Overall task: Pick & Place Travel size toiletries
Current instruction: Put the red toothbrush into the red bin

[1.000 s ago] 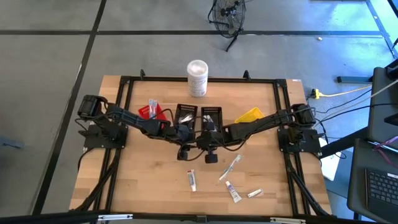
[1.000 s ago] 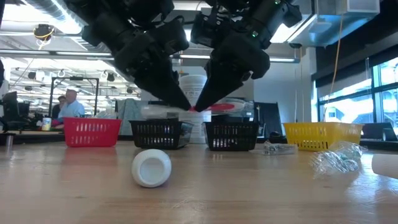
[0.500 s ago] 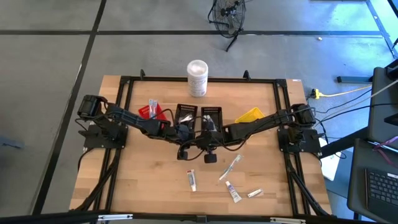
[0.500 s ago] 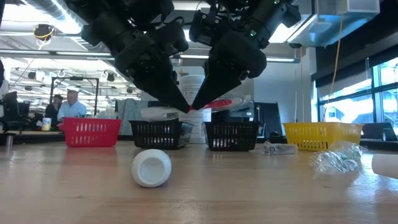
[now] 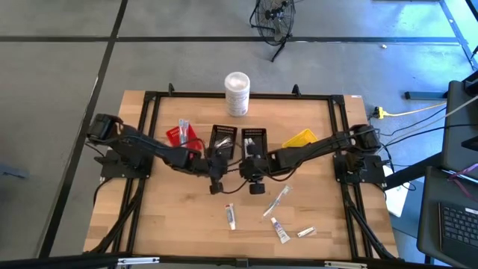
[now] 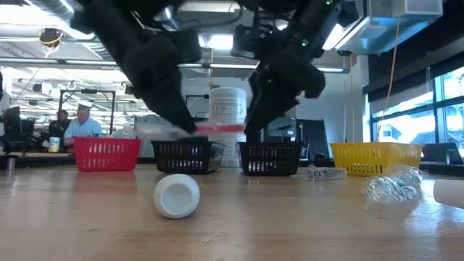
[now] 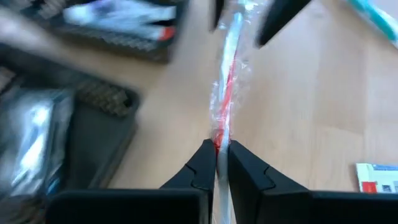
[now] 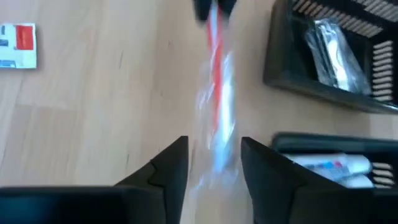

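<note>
So, your left gripper (image 7: 217, 163) is pinched tight around the middle of a red-and-white toothbrush (image 7: 225, 93) sealed in crinkly clear wrap, held in the air in front of the black bins. Its long axis runs roughly level, through the left fingertips toward your right gripper (image 8: 214, 163), whose two fingers stand apart on either side of the wrapped far end, not pressing it.

Count the bins behind: two black mesh baskets (image 5: 224, 137), one red (image 5: 179, 132) and one yellow (image 5: 299, 138), all slatted plastic. One black basket holds a shiny clear packet, the other white tubes with white caps; the red one also holds something.

On the bare wooden table (image 5: 164, 217) nearer the front edge you have four loose pieces: one white tube (image 5: 230, 216) lying front-to-back, one wrapped pale toothbrush (image 5: 276, 201) on a diagonal, one smaller tube (image 5: 279, 230), and one tiny white sachet (image 5: 305, 232). One tall white canister (image 5: 237, 93) stands upright at the far edge.
</note>
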Tool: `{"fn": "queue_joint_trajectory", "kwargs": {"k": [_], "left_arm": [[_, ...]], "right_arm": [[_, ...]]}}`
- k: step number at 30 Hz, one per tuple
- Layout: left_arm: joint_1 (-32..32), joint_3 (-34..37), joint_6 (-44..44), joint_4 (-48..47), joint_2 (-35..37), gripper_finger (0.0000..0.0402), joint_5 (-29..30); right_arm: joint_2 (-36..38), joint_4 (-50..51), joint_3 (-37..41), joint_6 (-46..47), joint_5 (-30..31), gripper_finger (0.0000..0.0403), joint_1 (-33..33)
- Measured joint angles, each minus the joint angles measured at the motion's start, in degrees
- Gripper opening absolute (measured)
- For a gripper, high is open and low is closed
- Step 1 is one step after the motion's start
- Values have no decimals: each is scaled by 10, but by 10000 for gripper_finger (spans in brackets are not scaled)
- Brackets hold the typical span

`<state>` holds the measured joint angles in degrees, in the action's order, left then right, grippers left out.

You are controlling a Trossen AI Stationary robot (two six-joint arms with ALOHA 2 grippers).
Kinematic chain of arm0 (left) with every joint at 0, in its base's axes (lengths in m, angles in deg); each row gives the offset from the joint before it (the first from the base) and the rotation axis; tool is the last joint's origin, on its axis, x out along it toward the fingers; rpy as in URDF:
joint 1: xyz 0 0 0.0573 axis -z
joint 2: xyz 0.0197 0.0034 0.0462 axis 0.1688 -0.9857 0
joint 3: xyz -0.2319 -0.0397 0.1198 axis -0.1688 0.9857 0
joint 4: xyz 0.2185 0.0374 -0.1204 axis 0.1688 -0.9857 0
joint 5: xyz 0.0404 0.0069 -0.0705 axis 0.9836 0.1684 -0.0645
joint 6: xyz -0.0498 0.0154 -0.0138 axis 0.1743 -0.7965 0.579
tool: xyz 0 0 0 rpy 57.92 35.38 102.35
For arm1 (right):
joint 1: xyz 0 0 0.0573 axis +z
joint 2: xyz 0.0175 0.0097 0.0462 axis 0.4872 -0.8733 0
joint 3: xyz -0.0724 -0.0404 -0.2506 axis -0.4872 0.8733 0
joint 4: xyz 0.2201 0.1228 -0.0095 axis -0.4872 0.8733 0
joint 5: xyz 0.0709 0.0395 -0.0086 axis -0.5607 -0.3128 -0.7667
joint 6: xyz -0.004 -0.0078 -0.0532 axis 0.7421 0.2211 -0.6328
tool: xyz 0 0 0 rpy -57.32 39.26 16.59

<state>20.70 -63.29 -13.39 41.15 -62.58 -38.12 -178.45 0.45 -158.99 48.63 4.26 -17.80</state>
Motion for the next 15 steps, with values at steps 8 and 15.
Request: {"fn": "queue_joint_trajectory", "kwargs": {"k": [8,15], "left_arm": [[66,0,201,-173,115,20,179],[77,15,414,-301,160,20,372]], "right_arm": [[43,56,-1,51,3,166,0],[49,51,0,52,32,160,0]]}}
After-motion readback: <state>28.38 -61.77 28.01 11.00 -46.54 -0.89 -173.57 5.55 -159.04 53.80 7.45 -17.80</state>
